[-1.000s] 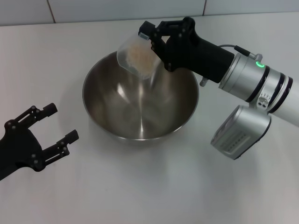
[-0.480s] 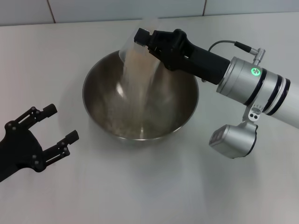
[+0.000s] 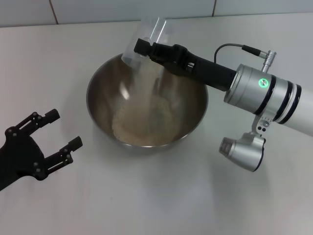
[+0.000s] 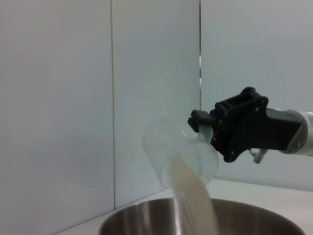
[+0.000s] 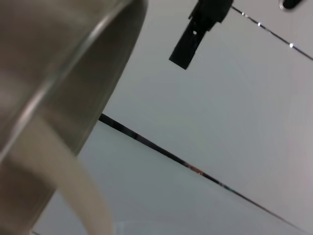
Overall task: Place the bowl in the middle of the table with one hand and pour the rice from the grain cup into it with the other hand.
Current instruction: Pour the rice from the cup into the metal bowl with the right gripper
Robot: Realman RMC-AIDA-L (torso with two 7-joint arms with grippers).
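The steel bowl [image 3: 105, 95] stands in the middle of the white table [image 3: 156, 205]. My right gripper [image 3: 146, 46] is shut on the clear grain cup [image 3: 151, 30] and holds it tipped mouth-down over the bowl's far rim. Rice [image 3: 146, 120] streams from the cup and lies in a pale heap on the bowl's bottom. In the left wrist view the cup [image 4: 168, 147] pours rice [image 4: 195, 196] into the bowl [image 4: 254, 220]. In the right wrist view the bowl's rim [image 5: 83, 54] and the falling rice [image 5: 73, 181] show close up. My left gripper [image 3: 62, 129] is open and empty, to the left of the bowl.
A tiled wall [image 3: 98, 10] runs along the table's far edge. The right arm's silver wrist [image 3: 266, 95] and its camera housing [image 3: 242, 147] hang over the table to the right of the bowl.
The right gripper has tipped the cup further over. Rice has poured out of it and has piled up in the bowl's bottom. The left gripper has not moved.
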